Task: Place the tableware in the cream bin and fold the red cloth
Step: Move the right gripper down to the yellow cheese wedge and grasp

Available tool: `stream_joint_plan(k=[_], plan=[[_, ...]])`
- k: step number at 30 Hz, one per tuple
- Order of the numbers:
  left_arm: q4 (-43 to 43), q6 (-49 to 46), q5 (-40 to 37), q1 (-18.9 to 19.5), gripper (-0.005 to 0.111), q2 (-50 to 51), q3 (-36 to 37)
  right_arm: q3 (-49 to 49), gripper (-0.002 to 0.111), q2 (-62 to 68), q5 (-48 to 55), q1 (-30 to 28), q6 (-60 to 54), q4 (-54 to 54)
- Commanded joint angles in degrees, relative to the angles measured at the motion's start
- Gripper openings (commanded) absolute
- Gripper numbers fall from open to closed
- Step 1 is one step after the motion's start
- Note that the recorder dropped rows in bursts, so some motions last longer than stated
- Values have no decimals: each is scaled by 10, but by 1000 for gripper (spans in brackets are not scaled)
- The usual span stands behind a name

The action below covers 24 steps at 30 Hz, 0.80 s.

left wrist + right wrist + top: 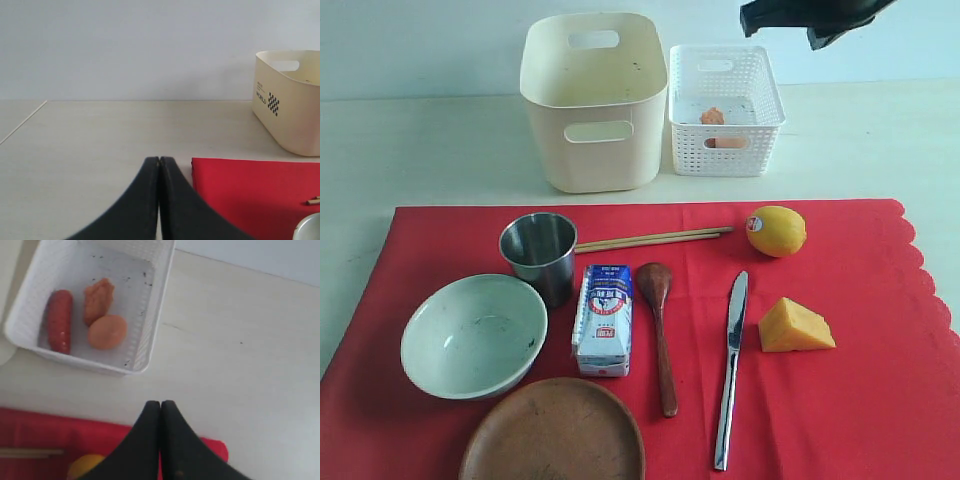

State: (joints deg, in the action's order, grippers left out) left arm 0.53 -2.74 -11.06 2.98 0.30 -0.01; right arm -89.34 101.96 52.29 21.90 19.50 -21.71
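Lying on the red cloth (860, 400), near the cream bin (595, 150), are steel cup (540, 250), bowl (470, 335), plate (552, 435), spoon (660, 330), chopsticks (650, 239) and knife (731, 370). Left gripper (159, 160) and right gripper (160, 403) are fully closed, holding nothing.

The light is bright and even in all three views, and it seems to come softly from above. The table (420, 150) looks pale, almost washed out, while the red cloth (880, 400) glows very strong. Shadows are small and faint. A soft dark patch sits by the steel cup (540, 252), and a thin one runs along the long silver knife (731, 370). The knife blade shines white, and the cup's rim gleams too. The exterior view is fairly sharp. The right wrist view is a bit fuzzy, and the right gripper (160, 405) is plain black with no detail. The left gripper (159, 161) looks just as dark.
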Motion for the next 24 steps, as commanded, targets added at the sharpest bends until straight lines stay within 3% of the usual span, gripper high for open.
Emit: stream_joint_plan(k=[1, 9, 14, 19, 24], plan=[[6, 0, 0, -4, 3, -3, 0, 39, 0, -69, 22, -2, -44, 64], [6, 0, 0, -4, 3, -3, 0, 203, 0, -183, 22, 0, -195, 243], [6, 0, 0, -4, 3, -3, 0, 324, 1, -213, 33, 7, -277, 269], [6, 0, 0, -4, 3, -3, 0, 410, 21, -222, 21, 76, -344, 242], [6, 0, 0, -4, 3, -3, 0, 444, 55, -221, -53, 141, -462, 241]])
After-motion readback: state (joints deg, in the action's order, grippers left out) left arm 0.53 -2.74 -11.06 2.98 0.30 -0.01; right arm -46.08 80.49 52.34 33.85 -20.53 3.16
